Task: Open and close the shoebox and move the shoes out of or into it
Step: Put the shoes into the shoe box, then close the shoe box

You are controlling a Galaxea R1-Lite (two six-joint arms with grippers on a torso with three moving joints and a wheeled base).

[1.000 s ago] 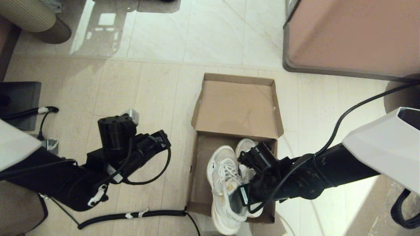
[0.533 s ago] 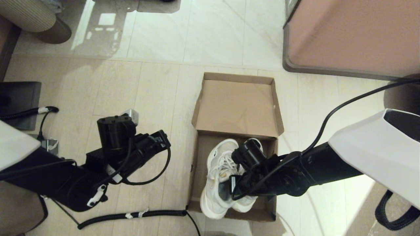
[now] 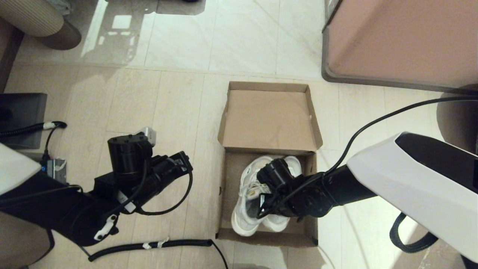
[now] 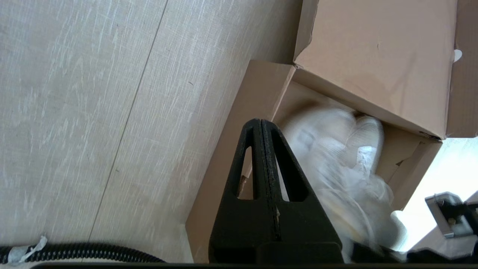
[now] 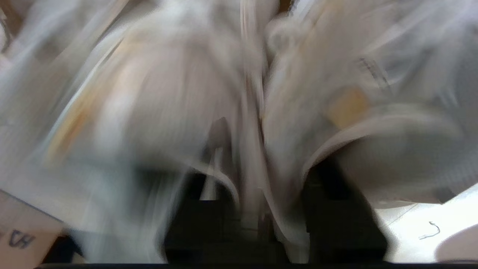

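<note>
**Cardboard box receiving the pair: shoes now inside the walls**

Cardboard, plain brown: the shoebox (image 3: 267, 168) sits on the pale tiled floor with its hinged lid (image 3: 269, 116) folded fully back, away from the robot. The pair of white lace-up sneakers (image 3: 252, 194) lies inside the base, toes near the hinge wall, heels close to the near wall.

Change noted: a second ago the heels overhung the near edge of the box; half a second ago they were at its rim; now both shoes sit within the walls. The right arm has advanced with them.

Right end effector (image 3: 261, 200): at the shoe collars, over the box. In the right wrist view its dark fingers (image 5: 341, 209) reach into the shoe openings and are letting go of the two inner collar walls, so it is releasing the pair.

Left end effector (image 4: 262, 138): held over the floor just beside the box's left wall, fingers pressed together, holding nothing. Idle.

Judgement: insertion is nearly complete. Remaining steps are finishing the release, withdrawal, then swinging the lid over. Laces snagging on withdrawal are the main risk.
</note>
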